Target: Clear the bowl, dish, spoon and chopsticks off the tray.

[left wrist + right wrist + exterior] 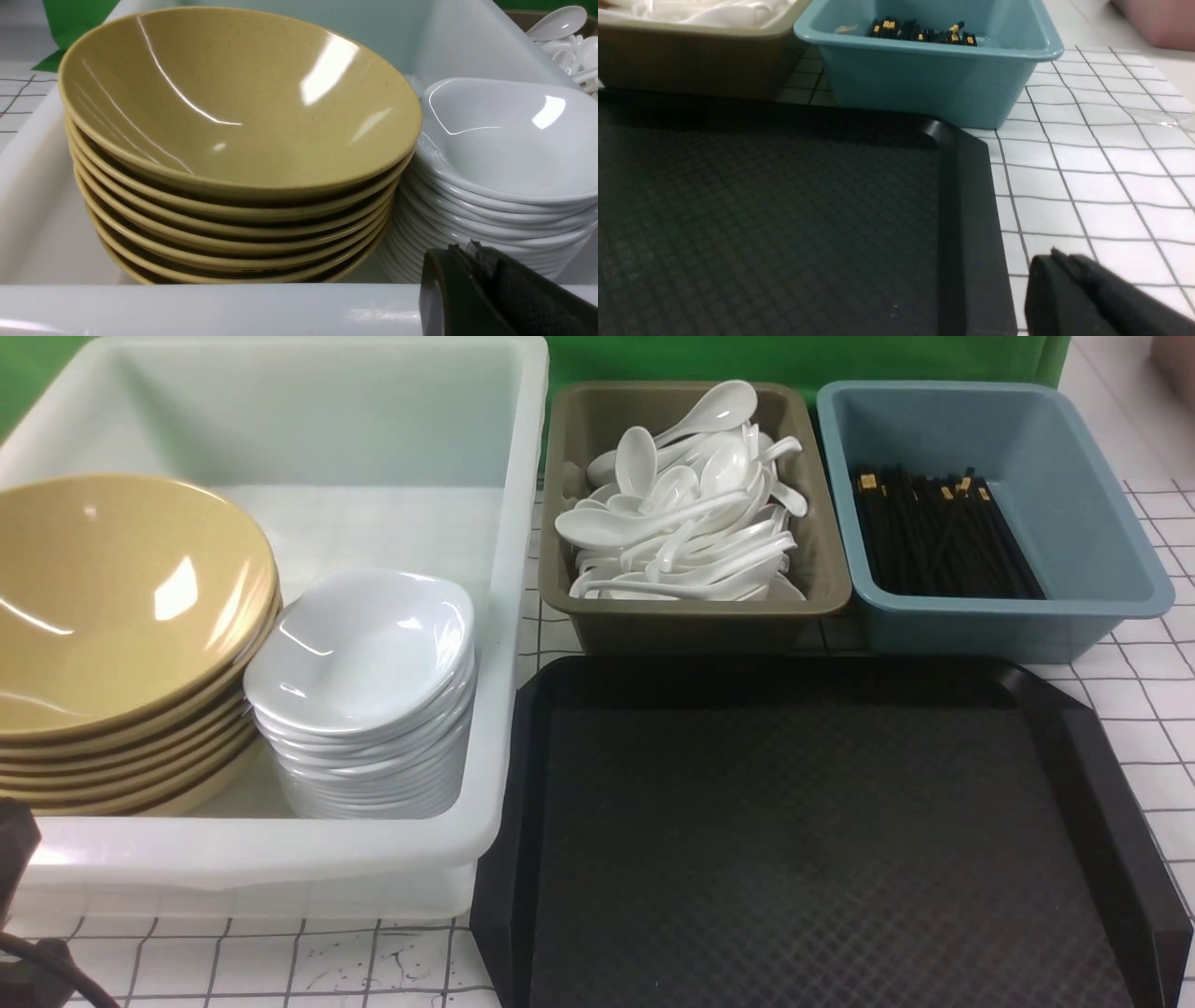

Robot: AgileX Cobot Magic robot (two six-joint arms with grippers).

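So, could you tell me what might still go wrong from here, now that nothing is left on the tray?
1. The bowls sit tilted, rims leaning against the white dishes; a knock could slide them.
2. The left gripper hovers close to the white tub rim, so a careless move might bump it.
3. The spoons are heaped above the olive bin rim and could spill.

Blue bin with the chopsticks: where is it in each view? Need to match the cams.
Front view: blue bin at top right, behind the tray's far right corner.
Left wrist view: not in it.
Right wrist view: blue bin at top centre, just past the tray's corner.
Shared landmark: the olive bin of white spoons next to it.
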